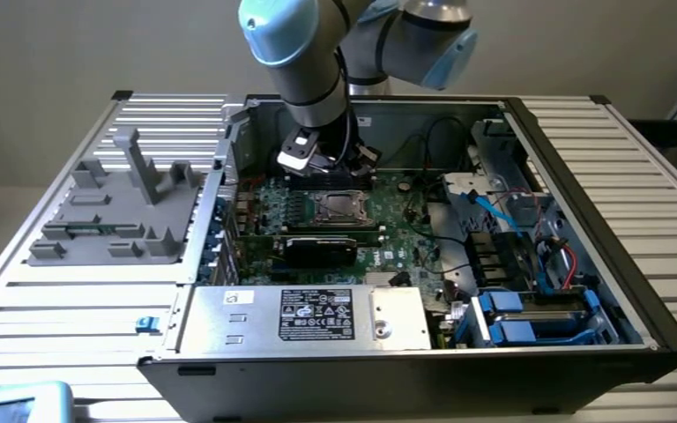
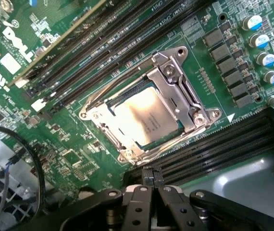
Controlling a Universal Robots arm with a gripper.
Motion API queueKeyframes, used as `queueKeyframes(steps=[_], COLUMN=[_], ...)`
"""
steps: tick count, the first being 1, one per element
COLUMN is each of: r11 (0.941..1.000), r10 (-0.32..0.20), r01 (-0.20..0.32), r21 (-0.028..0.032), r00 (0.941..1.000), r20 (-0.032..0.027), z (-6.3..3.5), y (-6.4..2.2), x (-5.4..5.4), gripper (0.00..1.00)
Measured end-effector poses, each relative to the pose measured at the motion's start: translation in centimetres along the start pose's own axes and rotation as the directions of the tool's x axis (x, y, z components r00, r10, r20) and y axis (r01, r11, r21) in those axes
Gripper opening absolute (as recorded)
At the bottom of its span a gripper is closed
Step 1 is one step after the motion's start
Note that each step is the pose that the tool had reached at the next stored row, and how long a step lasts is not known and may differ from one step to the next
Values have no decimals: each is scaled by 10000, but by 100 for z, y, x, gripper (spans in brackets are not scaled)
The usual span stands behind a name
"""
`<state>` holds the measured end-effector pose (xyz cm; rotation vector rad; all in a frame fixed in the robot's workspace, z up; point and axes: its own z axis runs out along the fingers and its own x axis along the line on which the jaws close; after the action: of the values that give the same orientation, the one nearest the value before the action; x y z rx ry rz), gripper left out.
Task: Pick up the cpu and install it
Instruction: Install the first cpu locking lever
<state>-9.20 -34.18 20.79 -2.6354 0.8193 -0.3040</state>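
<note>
Inside the open computer case (image 1: 621,291) on the slatted worktop (image 1: 68,304), the robot arm (image 1: 303,62) reaches down from the far side. Its gripper (image 1: 315,167) hangs low over the green board (image 1: 415,233), just beyond the metal socket frame (image 1: 336,207). In the wrist view the gripper (image 2: 151,204) has its jaws pressed together, and nothing is between them.

The cpu (image 2: 144,118) lies flat in the socket (image 2: 175,79), its dull silver top facing up. The shiny metal frame around it looks folded down over its edges. The gripper is near the cpu but not touching it.

Long black memory slots (image 2: 103,43) run along both sides of the socket. A row of small round parts with blue tops (image 2: 264,60) stands by one edge of the board. A thin black wire (image 2: 31,159) curls over a grey metal grille.

In the case, nearer to the exterior camera, sits a black card (image 1: 321,249), and closer still a silver box with a black label (image 1: 315,315). Blue parts (image 1: 515,322) sit at the exterior view's right corner of the case. A grey plastic holder (image 1: 115,216) rests on the worktop at the exterior view's left.
</note>
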Motion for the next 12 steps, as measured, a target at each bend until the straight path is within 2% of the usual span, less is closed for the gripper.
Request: queueKeyframes(steps=[4, 6, 12], r11=[10000, 9999, 9994], r10=[13, 11, -9], r01=[-13, -10, 11], r21=[-52, -104, -351], r00=[10000, 10000, 10000], r20=[47, 49, 62], z=[-68, -83, -110], y=[-26, -29, -24], x=[3, 0, -15], gripper=[11, 11, 11])
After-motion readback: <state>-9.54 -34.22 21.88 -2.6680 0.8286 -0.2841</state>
